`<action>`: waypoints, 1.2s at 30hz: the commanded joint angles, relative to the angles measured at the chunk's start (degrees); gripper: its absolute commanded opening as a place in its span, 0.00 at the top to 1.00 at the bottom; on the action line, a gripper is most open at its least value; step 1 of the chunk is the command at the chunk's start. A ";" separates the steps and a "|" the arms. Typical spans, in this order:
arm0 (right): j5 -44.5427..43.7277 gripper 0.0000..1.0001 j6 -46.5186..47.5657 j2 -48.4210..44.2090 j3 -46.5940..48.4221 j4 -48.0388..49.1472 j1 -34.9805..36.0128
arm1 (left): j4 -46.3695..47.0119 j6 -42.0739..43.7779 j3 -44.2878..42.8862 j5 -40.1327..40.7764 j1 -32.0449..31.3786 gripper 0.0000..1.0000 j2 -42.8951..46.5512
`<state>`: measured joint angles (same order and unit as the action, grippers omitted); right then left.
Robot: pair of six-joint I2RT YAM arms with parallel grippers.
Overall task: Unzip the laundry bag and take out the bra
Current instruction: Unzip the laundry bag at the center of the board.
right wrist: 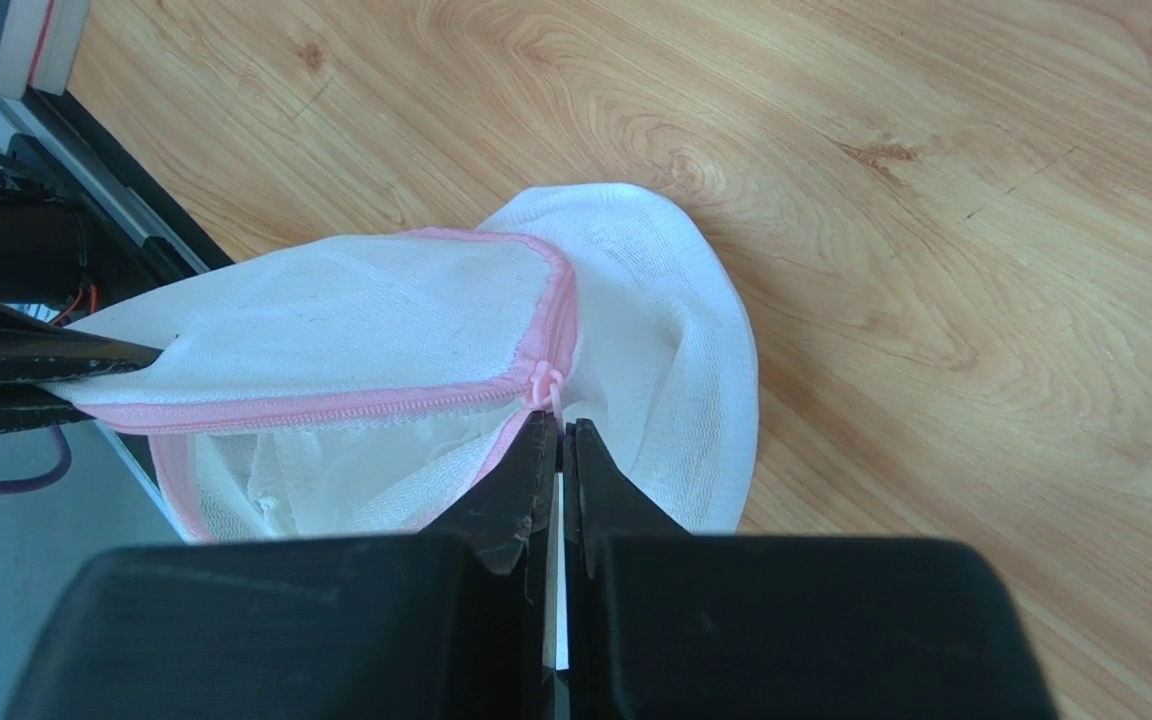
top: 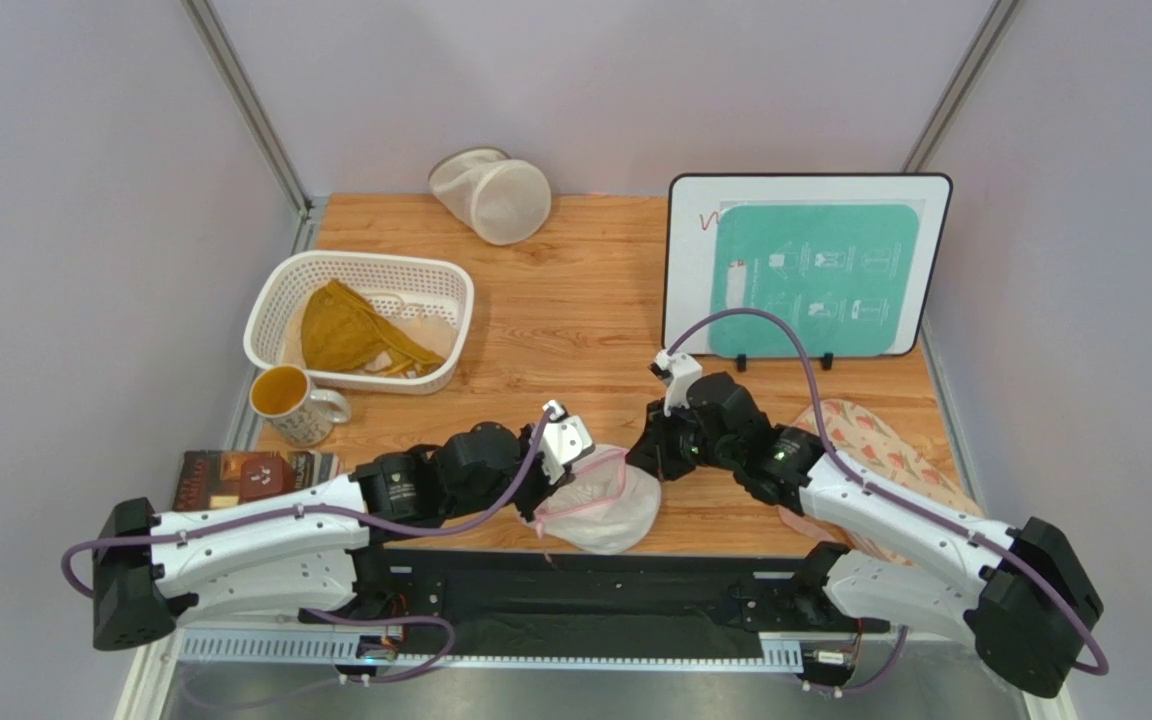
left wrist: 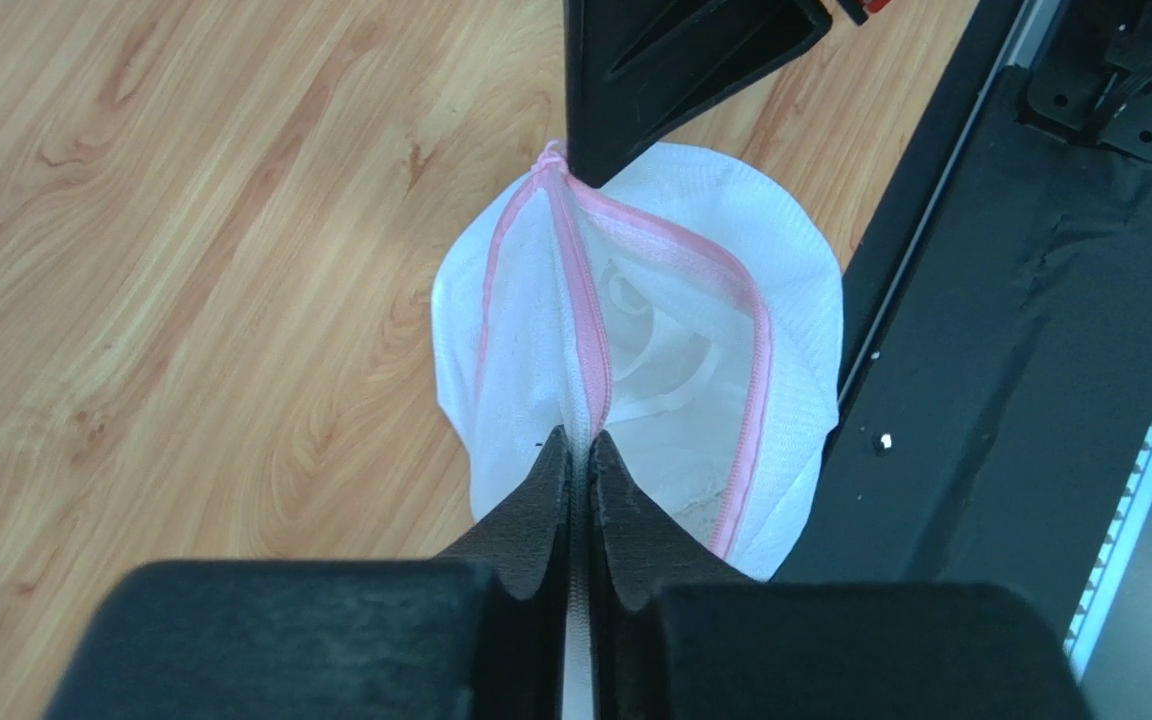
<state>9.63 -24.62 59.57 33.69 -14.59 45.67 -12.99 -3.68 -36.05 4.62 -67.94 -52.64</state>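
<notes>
Two pinches are holding the laundry bag (top: pixel 599 510), which is sitting at the near edge of the table (top: pixel 567 323), tenting up between the arms just beside the black base rail (top: pixel 597 578). The left gripper (left wrist: pixel 575 444) is clamping the pink trim at one end, jaws nearly closed on it. The right gripper (right wrist: pixel 560 428) is nipping at the zipper pull (right wrist: pixel 542 378) on the opposite end, jaws just as narrow. Risks, as I am judging them: the pull is tiny, so the right jaws could be slipping off once tension comes on. The mesh is slack, so the slider could be snagging fabric or jamming on the curve if the left hold gives. The bag is looking round and domed, white mesh with pink band and ribs. Its mouth is gaping partway, and white straps of the bra (left wrist: pixel 663 402) are showing inside. Farther out are sitting a white basket (top: pixel 372 260) with a mustard-yellow garment (top: pixel 339 327), a mug (top: pixel 294 402), a cream mesh bag (top: pixel 495 195), an instruction board (top: pixel 808 267) and a pink patterned cloth (top: pixel 875 443).
</notes>
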 commanded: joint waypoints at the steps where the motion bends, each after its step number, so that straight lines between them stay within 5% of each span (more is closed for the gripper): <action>1: -4.00 1.00 0.63 -1.82 0.15 -1.05 -1.37 | -4.32 -2.64 -0.07 1.96 -0.61 0.75 1.67; 4: -3.83 1.00 0.37 -3.23 -0.21 -1.93 -1.29 | -5.46 -4.40 -1.29 2.32 -0.53 0.38 1.05; 7: -3.65 1.00 0.10 -4.29 -0.91 -1.85 -1.11 | -5.73 -5.46 -3.05 2.50 -0.61 0.31 0.00; 10: -3.39 1.00 -0.25 -5.16 -1.70 -1.41 -0.76 | -5.81 -6.07 -6.30 2.32 -0.61 0.03 -2.28; 22: -3.30 1.00 -0.08 -7.10 -2.75 -1.58 -0.41 | -4.41 -5.72 -21.77 -0.49 -0.61 0.02 -22.13; 32: -3.04 1.00 0.19 -7.89 -3.28 -1.58 -0.49 | -3.62 -7.13 -22.31 1.53 -0.61 0.02 -28.13; 34: -2.86 1.00 0.10 -7.98 -3.46 -1.58 -0.49 | -3.53 -7.39 -21.96 2.23 -0.61 0.06 -28.83; 36: -2.77 1.00 0.01 -8.24 -3.55 -1.50 -0.41 | -3.53 -7.39 -21.69 2.49 -0.61 0.32 -29.18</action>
<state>7.03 -24.62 52.69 30.74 -17.30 44.93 -17.43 -10.28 -56.86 5.89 -68.27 -81.49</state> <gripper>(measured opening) 0.006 0.863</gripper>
